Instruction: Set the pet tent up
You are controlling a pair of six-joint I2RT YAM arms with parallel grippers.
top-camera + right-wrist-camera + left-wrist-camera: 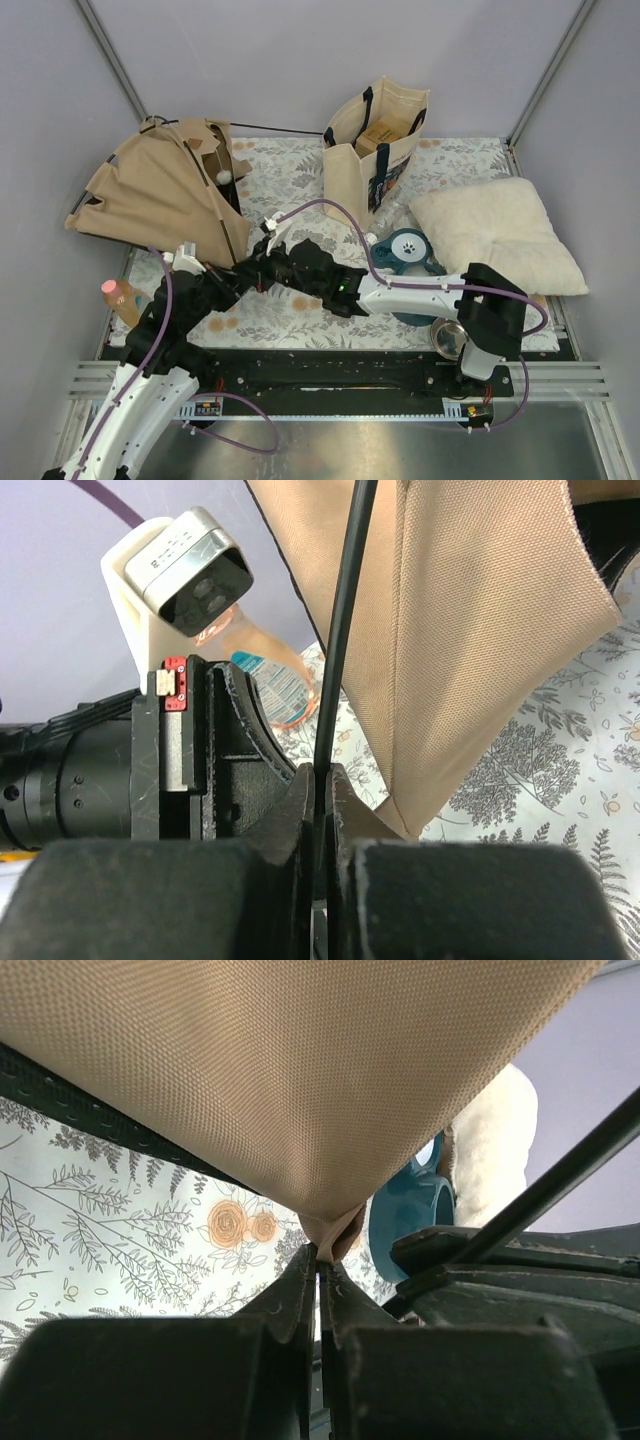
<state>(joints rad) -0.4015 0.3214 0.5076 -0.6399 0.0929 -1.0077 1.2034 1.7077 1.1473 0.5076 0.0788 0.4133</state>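
**A:** At the mat's far left sits the tent, slumped leftward. Which step is this?

**B:** Stretching the base, I judge. The left gripper is clenched on a fabric corner. The right gripper is clamped on a thin black pole. Both are at the tent's near right corner.

**A:** And the next move?

**B:** Probably drawing that corner outward, or seating the pole's end there, so the canvas goes taut. It calls for firm grips and both arms moving together, or the pole could slip.

**A:** Which way does it point?

**B:** The doorway and pom-pom face right, toward the bag. The long axis seems to run along the pole, from the far-left peak to the near corner.
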